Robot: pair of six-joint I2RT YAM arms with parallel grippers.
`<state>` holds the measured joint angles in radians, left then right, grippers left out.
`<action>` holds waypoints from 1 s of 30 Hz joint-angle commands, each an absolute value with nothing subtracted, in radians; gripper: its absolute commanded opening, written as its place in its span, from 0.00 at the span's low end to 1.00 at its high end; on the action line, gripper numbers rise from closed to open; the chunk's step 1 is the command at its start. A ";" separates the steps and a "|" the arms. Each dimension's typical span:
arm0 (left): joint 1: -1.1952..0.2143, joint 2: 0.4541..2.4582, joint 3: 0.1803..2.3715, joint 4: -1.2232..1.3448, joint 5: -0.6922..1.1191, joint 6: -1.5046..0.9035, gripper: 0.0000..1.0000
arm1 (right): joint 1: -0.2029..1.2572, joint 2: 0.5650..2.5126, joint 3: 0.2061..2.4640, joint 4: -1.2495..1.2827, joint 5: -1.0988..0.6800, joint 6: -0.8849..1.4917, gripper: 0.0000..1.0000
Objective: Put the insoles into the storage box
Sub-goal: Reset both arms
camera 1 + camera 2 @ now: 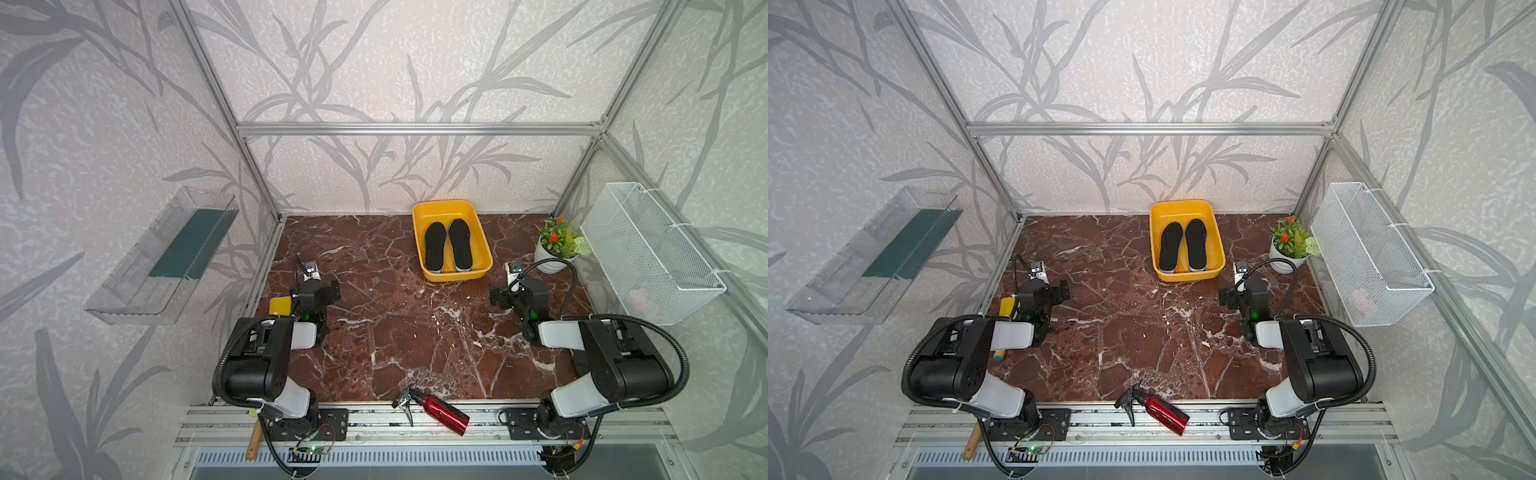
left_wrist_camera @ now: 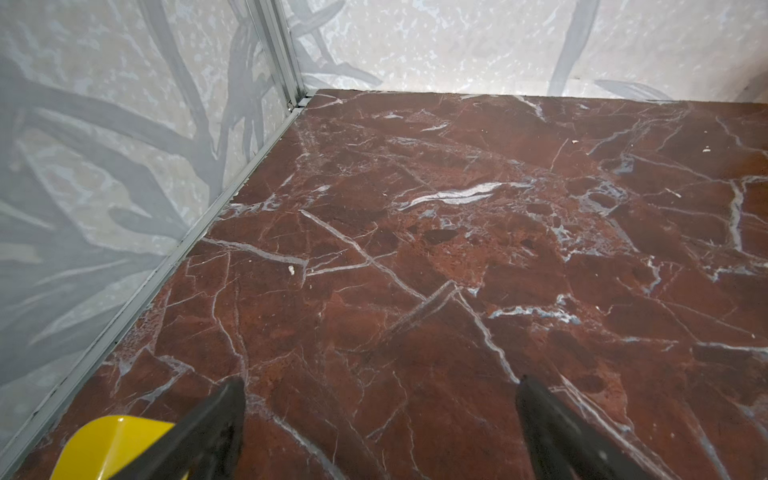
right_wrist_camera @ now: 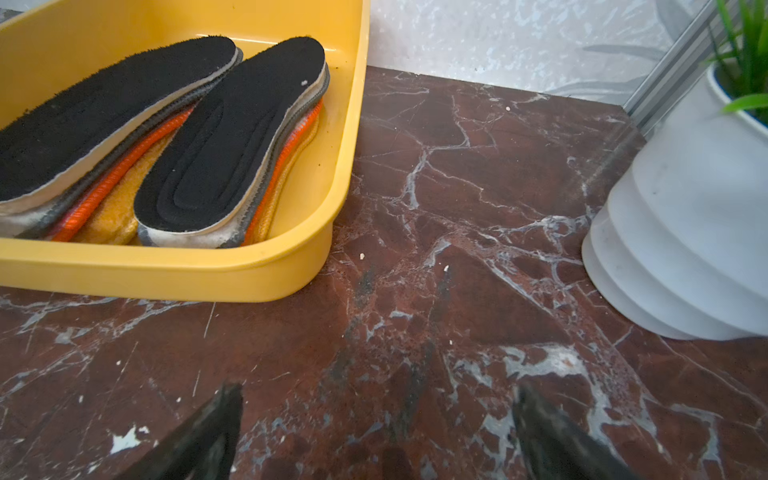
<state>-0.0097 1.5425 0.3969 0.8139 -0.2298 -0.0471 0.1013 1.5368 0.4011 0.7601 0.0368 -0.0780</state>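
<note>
Left gripper: jaws wide apart, empty, low over bare marble tabletop, yellow scraper just beside it.

Insoles: two side-by-side stacks, black pair uppermost, all lying inside the yellow storage box. Probably light, thin, floppy, fuzzy-faced. Best pinched at an overhanging heel edge.

Right gripper: spread open, empty, near the box's corner.

Black insoles, yellow storage box

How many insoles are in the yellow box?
8 insoles, two side-by-side stacks of four in the box: black on top, then grey, orange, yellow. Lower ones show only edges; more may be hidden.
</note>
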 commanded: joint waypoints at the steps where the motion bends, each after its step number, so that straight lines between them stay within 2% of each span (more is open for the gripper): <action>1: 0.001 1.521 0.418 0.779 -0.197 -0.061 0.99 | 0.106 1.525 0.418 0.790 0.046 -0.074 0.99; 30: 0.004 1.522 0.417 0.786 -0.194 -0.060 0.99 | 0.087 1.525 0.430 0.766 0.007 -0.076 0.99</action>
<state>0.0002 1.5425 0.4004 0.7845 -0.2031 -0.0628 0.0914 1.5368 0.4088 0.7574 0.0166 -0.0784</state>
